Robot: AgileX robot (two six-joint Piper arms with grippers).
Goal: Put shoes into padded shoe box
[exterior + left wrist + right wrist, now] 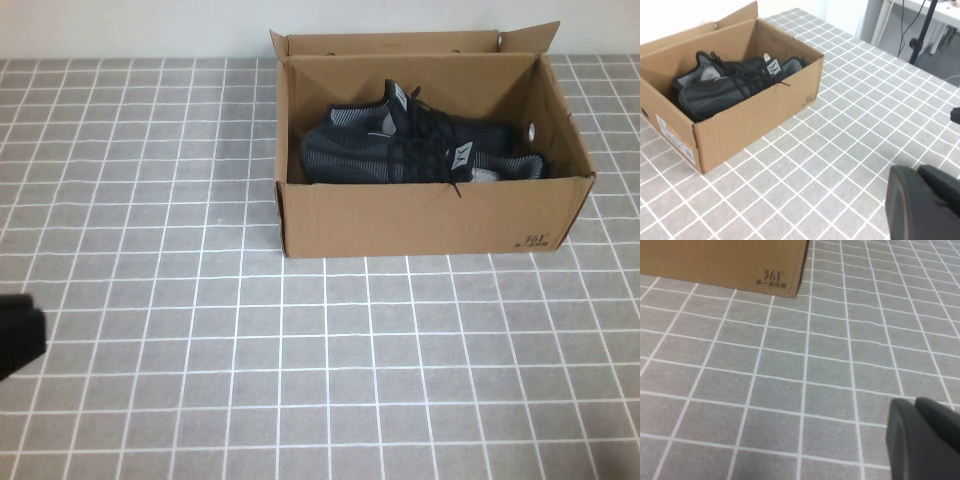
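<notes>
Both black knit shoes (400,150) lie side by side inside the open brown cardboard shoe box (420,215) at the back of the table, right of the middle. The left wrist view shows the shoes (725,82) in the box (755,117) too. My left gripper (18,335) is at the table's left edge, far from the box, shut and empty; it also shows in the left wrist view (917,172). My right gripper (914,405) is shut and empty, low over the tiles in front of the box's logo corner (774,277). It is out of the high view.
The box's flaps (410,42) stand open against the white back wall. Grey tiled cloth (320,370) covers the table around and in front of the box. A stand and cables (922,30) are beyond the table in the left wrist view.
</notes>
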